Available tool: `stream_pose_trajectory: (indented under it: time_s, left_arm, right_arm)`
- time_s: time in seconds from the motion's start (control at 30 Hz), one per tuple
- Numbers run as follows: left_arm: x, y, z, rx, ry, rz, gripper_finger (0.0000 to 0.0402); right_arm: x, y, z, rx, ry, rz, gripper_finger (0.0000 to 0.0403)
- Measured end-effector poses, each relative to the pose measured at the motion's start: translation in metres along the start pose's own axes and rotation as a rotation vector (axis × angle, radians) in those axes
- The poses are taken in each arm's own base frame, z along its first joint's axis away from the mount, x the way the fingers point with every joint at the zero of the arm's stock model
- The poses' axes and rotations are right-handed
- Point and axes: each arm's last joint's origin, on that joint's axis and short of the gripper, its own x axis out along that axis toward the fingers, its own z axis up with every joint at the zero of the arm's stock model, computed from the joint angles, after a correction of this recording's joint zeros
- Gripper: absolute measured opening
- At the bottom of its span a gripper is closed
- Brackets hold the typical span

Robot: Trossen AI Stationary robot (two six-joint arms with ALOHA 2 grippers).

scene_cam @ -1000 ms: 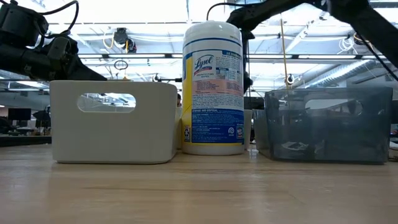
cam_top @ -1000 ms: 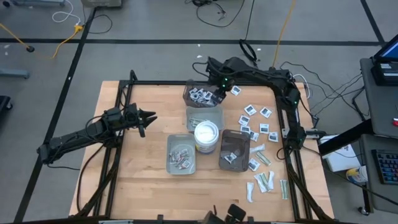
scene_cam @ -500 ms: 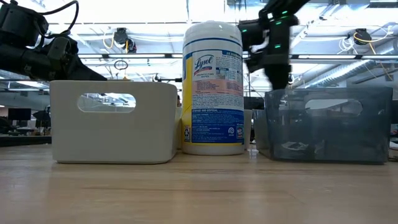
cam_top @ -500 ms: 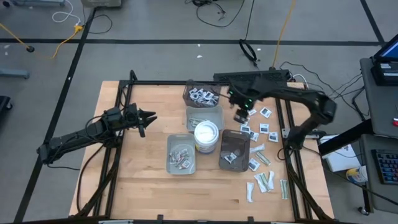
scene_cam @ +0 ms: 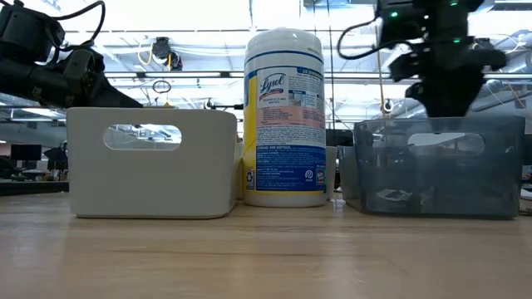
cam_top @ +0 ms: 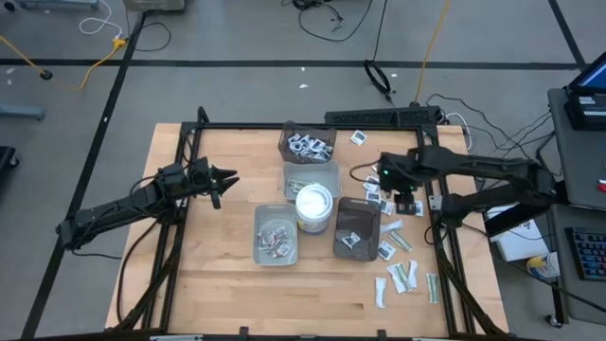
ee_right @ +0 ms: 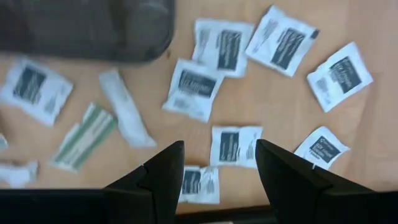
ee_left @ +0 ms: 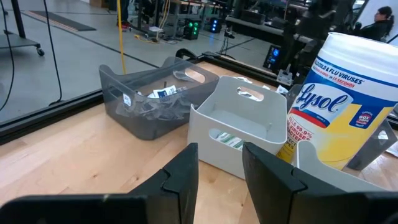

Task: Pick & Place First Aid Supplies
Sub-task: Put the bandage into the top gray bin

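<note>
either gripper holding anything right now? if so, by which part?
Nothing is held. The right gripper is open and empty above loose packets on the table. The left gripper is open and empty too, off at the table's left, facing the trays.

The left arm lies low across the table's left side, its forearm stretched toward the middle, and the left gripper (cam_top: 225,180) hangs there with its fingers (ee_left: 180,180) parted by a narrow gap, nothing between them. The right arm reaches in from the right edge, elbow bent, with the right gripper (cam_top: 405,201) pointing straight down, its fingers (ee_right: 163,171) spread apart and empty
</note>
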Motion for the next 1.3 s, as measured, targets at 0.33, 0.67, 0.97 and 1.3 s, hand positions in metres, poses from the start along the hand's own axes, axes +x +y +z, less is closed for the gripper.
stream_pose_trajectory:
  time_s: [0.33,0.67,0.97,1.3]
  left_arm:
    - [0.0,0.0,0.0,0.0,0.0,0.0,0.0129]
    - [0.0,0.0,0.0,0.0,0.0,0.0,0.0129]
    - [0.0,0.0,0.0,0.0,0.0,0.0,0.0129]
    - [0.0,0.0,0.0,0.0,0.0,0.0,0.0129]
  right_arm:
    - [0.004,0.019,-0.026,-0.139,0.0,0.012,0.0192]
    - [0.031,0.043,-0.028,-0.242,0.061,0.03,0.0192]
    - [0.041,0.059,-0.022,-0.334,0.129,0.037,0.0192]
    - [0.065,0.066,-0.005,-0.324,0.257,0.089,0.0192]
